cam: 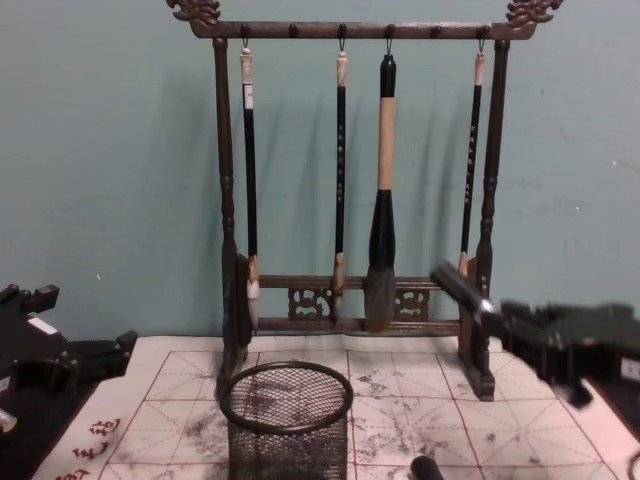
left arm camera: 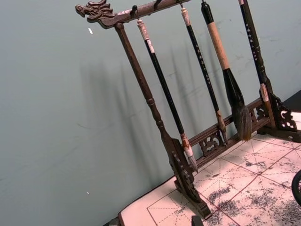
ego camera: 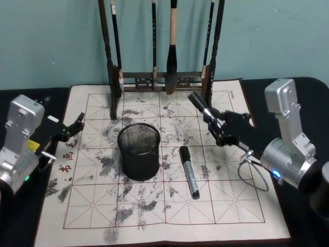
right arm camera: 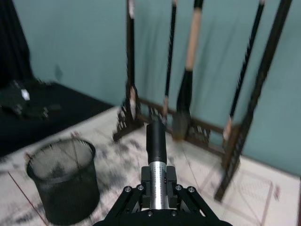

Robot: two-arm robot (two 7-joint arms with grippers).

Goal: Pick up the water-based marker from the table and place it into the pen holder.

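My right gripper (ego camera: 217,127) is shut on a water-based marker (ego camera: 201,108) with a black cap and silver barrel. It holds the marker tilted above the mat, to the right of and behind the pen holder (ego camera: 139,151). In the right wrist view the marker (right arm camera: 155,141) sticks out between the fingers (right arm camera: 128,197), with the black mesh holder (right arm camera: 63,183) lower and off to one side. The chest view has the held marker (cam: 455,285) well above the holder's rim (cam: 287,388). A second black marker (ego camera: 188,172) lies flat on the mat, right of the holder. My left gripper (ego camera: 72,128) rests open at the mat's left edge.
A tall dark wooden brush rack (ego camera: 162,80) with several hanging brushes stands at the back of the ink-stained gridded mat (ego camera: 226,206), close behind the held marker. A grey cable (ego camera: 254,175) loops beside my right arm. A dark object (ego camera: 321,198) sits at the right edge.
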